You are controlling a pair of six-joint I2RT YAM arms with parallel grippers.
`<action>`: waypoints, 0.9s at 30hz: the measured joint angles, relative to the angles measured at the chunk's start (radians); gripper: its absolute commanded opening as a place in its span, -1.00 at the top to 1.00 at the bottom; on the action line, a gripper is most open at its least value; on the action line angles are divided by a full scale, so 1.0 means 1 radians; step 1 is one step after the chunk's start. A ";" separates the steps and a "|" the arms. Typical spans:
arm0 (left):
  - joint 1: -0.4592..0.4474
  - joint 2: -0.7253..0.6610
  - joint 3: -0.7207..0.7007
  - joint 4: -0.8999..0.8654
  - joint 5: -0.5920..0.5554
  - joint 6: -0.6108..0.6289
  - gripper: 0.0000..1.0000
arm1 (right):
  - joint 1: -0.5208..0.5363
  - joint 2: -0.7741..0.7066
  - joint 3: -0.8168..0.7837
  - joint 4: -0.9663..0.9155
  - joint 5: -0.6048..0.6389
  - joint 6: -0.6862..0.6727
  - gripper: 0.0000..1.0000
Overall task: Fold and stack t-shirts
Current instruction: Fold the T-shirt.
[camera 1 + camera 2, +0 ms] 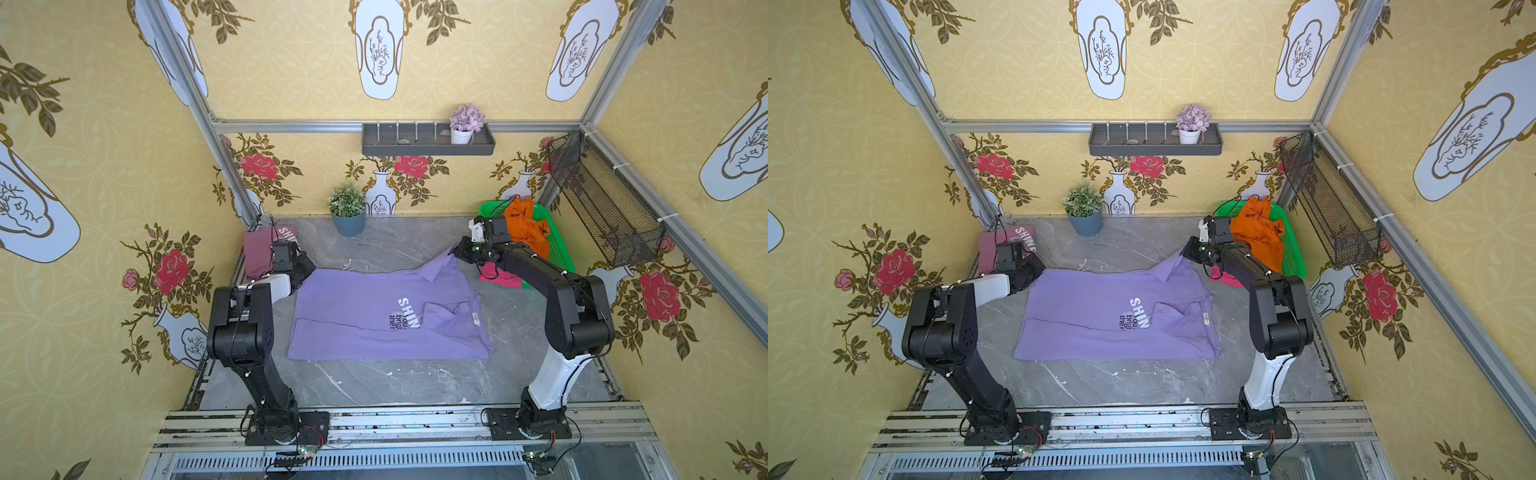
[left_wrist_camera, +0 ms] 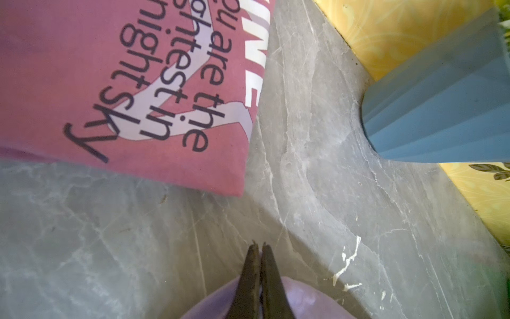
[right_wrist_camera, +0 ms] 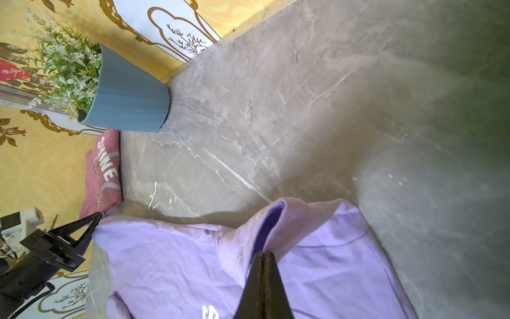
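Two tools sat clenched at the far edge of your lavender t-shirt (image 1: 374, 320). Your right tool (image 3: 264, 253) pinched a stitched sleeve hem and held it peaked off the counter (image 1: 395, 382). Your left tool (image 2: 260, 245) was shut tip to tip over the shirt's far left corner; whether cloth was caught there you could not tell. The soft cotton otherwise lay flat mid-counter, one sleeve folded across the white SHINE print. Just beyond your left tool, the folded mauve t-shirt (image 1: 259, 253) lay square in the far left corner, near but apart from the lavender edge. Past your right tool, the crumpled orange t-shirt (image 1: 528, 228) filled the green basket (image 1: 561, 253), a magenta t-shirt (image 1: 503, 279) spilling beneath. Bare grey marbled counter stretched between the tools to the ribbed blue pot (image 1: 349, 226) at the back wall, and again along the near edge.
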 measured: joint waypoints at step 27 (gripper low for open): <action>-0.010 -0.300 -0.320 0.044 -0.019 0.022 1.00 | 0.043 -0.705 -0.497 -0.258 0.026 0.132 1.00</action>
